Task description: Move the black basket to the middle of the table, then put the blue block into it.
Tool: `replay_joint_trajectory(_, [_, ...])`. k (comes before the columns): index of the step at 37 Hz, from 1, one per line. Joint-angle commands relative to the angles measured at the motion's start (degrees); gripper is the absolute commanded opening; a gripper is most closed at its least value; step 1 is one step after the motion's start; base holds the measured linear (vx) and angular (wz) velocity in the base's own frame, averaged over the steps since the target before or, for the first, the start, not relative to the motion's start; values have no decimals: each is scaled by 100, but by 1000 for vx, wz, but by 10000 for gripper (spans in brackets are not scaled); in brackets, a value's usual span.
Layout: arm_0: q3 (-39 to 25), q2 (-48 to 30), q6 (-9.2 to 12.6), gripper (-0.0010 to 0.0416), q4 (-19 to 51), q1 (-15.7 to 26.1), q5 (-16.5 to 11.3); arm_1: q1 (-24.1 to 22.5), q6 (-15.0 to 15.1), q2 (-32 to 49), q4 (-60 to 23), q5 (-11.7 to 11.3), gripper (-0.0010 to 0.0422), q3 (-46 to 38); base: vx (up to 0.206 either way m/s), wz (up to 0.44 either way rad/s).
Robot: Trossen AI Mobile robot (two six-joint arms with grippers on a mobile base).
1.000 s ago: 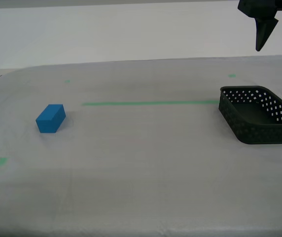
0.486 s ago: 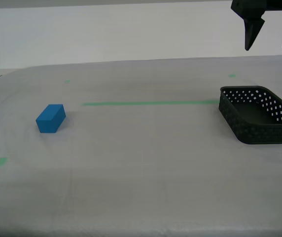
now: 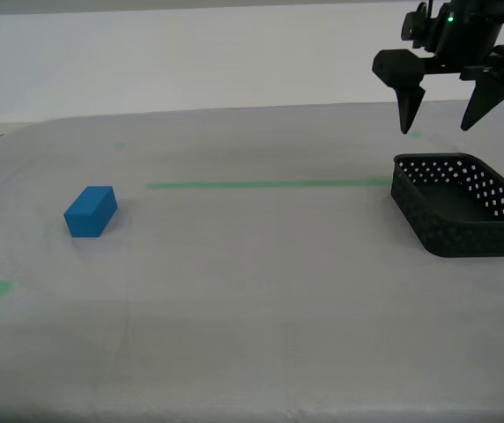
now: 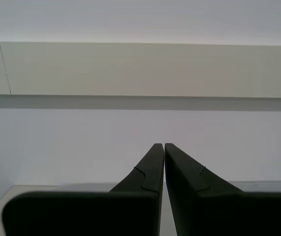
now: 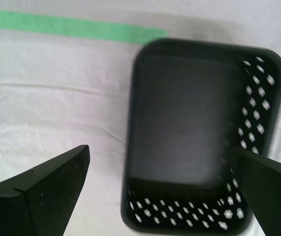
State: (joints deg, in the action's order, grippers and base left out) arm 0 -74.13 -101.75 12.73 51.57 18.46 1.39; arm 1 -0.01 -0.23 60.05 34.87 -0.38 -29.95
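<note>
**Exterior view: our first gripper spread wide above the basket**

In the exterior view our first gripper (image 3: 446,106) hangs in the air over the far rim of the black basket (image 3: 460,206), its two fingers spread wide and touching nothing. The basket sits on the table (image 3: 252,308) at the exterior view's right, at the end of the green tape line (image 3: 268,184). The blue block (image 3: 91,211) lies well apart from it, toward the exterior view's left, with a small green tape bit (image 3: 3,287) nearer the camera.

The first wrist view looks straight down into the basket (image 5: 199,137), empty between the spread fingers (image 5: 47,191).

Our second gripper (image 4: 160,147) shows only in its own wrist view, fingertips pressed together on nothing, facing a pale wall (image 4: 140,69).
</note>
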Motion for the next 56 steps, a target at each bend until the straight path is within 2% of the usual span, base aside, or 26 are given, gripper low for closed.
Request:
replay_joint_trajectory(1, [-4, -184, 83, 400, -203, 114, 15, 0, 9, -2, 31, -2, 0, -2, 0, 0])
replay_joint_trajectory(20, [39, -1172, 103, 401, -584, 275, -22, 0, 9, -2, 31, -2, 0, -2, 0, 0])
replay_joint_trajectory(26, [389, -1231, 107, 401, -1198, 278, -136, -2, 9, -2, 31, -2, 0, -4, 0, 0])
replay_joint_trajectory(39, [1110, -1228, 131, 400, -2063, 275, -131, -2, 9, -2, 31, -2, 0, -2, 0, 0])
replay_joint_trajectory(44, [1351, -1228, 229, 400, -2337, 275, -129, 0, 9, -2, 31, -2, 0, -2, 0, 0])
replay_joint_trajectory(50, [1504, -1228, 232, 398, -2422, 278, 74, 0, 9, -2, 31, -2, 0, -2, 0, 0])
replay_joint_trajectory(56, [1493, -1228, 245, 381, -2450, 289, 133, -2, 9, -2, 31, -2, 0, -2, 0, 0])
